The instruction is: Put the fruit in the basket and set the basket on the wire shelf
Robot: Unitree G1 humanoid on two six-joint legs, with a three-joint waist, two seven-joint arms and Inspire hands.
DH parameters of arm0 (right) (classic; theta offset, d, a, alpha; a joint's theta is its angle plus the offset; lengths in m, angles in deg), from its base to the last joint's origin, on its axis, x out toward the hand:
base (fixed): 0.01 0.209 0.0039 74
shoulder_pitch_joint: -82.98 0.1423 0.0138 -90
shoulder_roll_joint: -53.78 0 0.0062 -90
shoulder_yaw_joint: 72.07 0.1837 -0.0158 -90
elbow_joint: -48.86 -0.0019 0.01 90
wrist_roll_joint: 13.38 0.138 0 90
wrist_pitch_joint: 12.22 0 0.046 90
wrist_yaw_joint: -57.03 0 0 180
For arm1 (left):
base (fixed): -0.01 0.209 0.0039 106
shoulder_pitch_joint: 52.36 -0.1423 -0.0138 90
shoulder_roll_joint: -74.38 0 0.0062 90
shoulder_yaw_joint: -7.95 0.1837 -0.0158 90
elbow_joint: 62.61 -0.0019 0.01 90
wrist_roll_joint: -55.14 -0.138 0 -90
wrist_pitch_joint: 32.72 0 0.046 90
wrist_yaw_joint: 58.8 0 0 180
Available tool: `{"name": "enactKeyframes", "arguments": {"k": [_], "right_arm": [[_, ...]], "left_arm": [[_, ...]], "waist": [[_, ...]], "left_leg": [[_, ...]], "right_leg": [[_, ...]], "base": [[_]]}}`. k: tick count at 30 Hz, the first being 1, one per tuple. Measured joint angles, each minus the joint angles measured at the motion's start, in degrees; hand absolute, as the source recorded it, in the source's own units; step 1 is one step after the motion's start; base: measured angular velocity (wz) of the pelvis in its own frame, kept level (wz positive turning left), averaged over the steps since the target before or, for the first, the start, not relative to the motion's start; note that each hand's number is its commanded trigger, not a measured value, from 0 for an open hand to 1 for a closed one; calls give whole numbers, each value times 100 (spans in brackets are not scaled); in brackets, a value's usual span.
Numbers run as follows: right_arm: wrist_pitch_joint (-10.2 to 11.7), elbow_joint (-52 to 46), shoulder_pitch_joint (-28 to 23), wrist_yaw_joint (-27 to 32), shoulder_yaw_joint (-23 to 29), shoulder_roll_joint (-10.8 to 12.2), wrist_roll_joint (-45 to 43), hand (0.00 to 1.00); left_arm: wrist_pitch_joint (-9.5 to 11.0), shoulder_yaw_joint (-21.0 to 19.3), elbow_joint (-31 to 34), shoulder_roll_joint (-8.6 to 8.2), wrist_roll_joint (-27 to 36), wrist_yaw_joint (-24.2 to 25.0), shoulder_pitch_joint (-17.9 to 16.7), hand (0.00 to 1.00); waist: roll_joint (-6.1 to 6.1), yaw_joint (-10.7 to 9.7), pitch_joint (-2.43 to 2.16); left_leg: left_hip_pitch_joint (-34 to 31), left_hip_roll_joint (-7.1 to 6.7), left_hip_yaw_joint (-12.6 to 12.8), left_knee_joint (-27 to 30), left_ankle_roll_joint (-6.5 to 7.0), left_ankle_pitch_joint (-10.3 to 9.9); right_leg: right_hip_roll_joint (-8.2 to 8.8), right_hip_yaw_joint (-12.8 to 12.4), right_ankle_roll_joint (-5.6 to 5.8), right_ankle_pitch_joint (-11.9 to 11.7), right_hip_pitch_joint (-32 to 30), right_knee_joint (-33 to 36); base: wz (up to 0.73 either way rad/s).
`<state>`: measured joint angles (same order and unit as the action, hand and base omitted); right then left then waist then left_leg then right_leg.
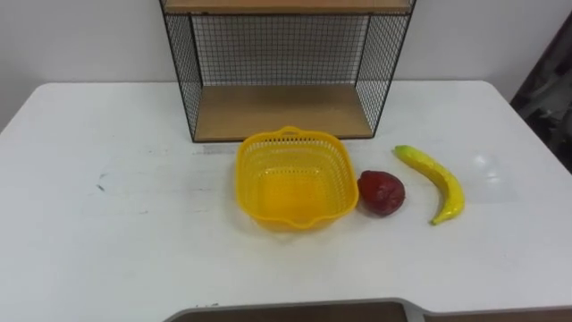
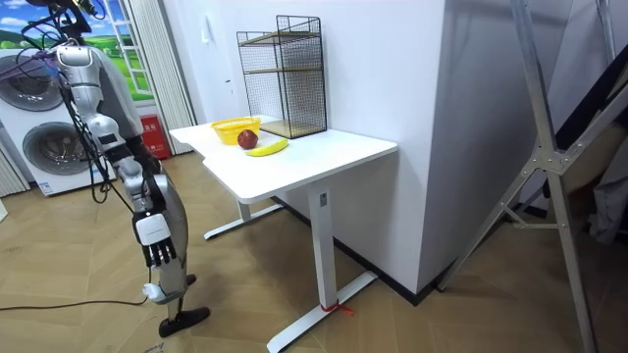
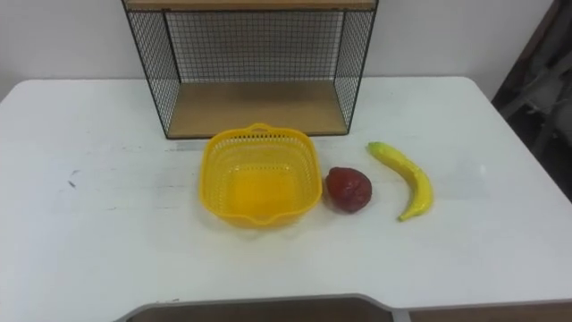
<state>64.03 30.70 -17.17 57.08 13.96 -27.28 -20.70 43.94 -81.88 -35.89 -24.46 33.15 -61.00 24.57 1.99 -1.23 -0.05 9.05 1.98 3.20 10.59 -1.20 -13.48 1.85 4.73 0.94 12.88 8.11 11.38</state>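
Left eye view: the yellow basket (image 1: 259, 174) sits empty at the centre of the frame on the white table (image 1: 107, 233). The wire shelf (image 1: 281, 112) stands directly above it in the picture, open front toward the basket. Both fruits lie out on the table right of centre. The red apple (image 1: 381, 192) is just beside the basket's right wall, perhaps touching it, and the banana (image 1: 442, 179) lies farther right, clear of the apple. The banana's long axis runs steeply from upper left to lower right, its curve bulging toward the right edge of the frame and its lower tip hooking back leftward. Right eye view gives the same layout, the apple between basket and banana. Since everything to be picked up lies in the right half of the picture, I judge the right arm the nearer one. Each fruit needs only a short carry leftward into the basket, the apple the shorter of the two. Room view: the robot stands at the left of the frame, off the table's left end and facing it, with the basket, apple and banana in a row near that end and the shelf beyond them. The right hand (image 2: 155, 253), on the side toward the camera, hangs low beside the body, below the tabletop and well apart from the fruit. Whether it is spread or closed I cannot tell.
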Motion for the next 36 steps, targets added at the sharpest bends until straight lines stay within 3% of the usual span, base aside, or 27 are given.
{"name": "enactKeyframes", "arguments": {"k": [9, 12, 14, 20, 22, 26, 29, 36], "right_arm": [[8, 4, -274, 673, 804, 16, 2999, 0], [95, 13, -341, 990, 1572, 13, 4454, 0], [309, -88, -271, 1311, 2245, 9, 5546, 0], [648, -778, -119, 2155, 3500, -24, 7214, 0], [758, -1059, -46, 2468, 3824, -43, 7386, 0], [1286, -1918, 48, 3202, 4326, -83, 7575, 0], [1489, -2627, 65, 3859, 4360, -123, 7374, 0], [1814, -4936, 125, 5180, 4287, -222, 5054, 0]], "left_arm": [[136, -369, 22, -12, 5, -1, -75, 0], [226, -684, 43, -8, 1, -7, -135, 0], [256, -878, 43, 5, 5, -65, -169, 0], [462, -1286, 447, 78, 158, -113, -460, 0], [514, -1437, 562, 99, 253, -121, -560, 0], [525, -1498, 627, 100, 232, -233, -674, 0], [586, -1558, 739, 101, 223, -268, -671, 0], [756, -1544, 956, 136, 204, -271, -711, 0]], "waist": [[-19, -56, 6], [-26, -193, 10], [-22, -353, 10], [48, -588, -1], [106, -633, 0], [125, -644, 7], [119, -660, 5], [118, -618, 1]], "left_leg": [[4, 4, 9, -34, -1, 0], [-43, 4, 26, -24, -1, 0], [-52, 4, 67, -2, -1, -1], [-24, 2, 157, 16, -1, 0], [-38, 2, 173, 17, -1, 0], [-129, 2, 273, 24, -1, 0], [-196, 2, 272, 5, 2, 1], [-285, 1, 277, 25, 2, 2]], "right_leg": [[-6, 7, -7, 3, 15, -57], [-7, 5, -7, 3, -26, -29], [-2, 0, -7, 3, -36, -56], [-5, -101, -1, 7, -40, -49], [-5, -119, 1, 9, -79, -31], [-6, -233, 17, 9, -238, 50], [-6, -221, 22, 3, -322, 69], [-11, -231, 20, 1, -421, 129]], "base": [[0], [-2], [-5], [-6], [-4], [-12], [0], [0]]}}
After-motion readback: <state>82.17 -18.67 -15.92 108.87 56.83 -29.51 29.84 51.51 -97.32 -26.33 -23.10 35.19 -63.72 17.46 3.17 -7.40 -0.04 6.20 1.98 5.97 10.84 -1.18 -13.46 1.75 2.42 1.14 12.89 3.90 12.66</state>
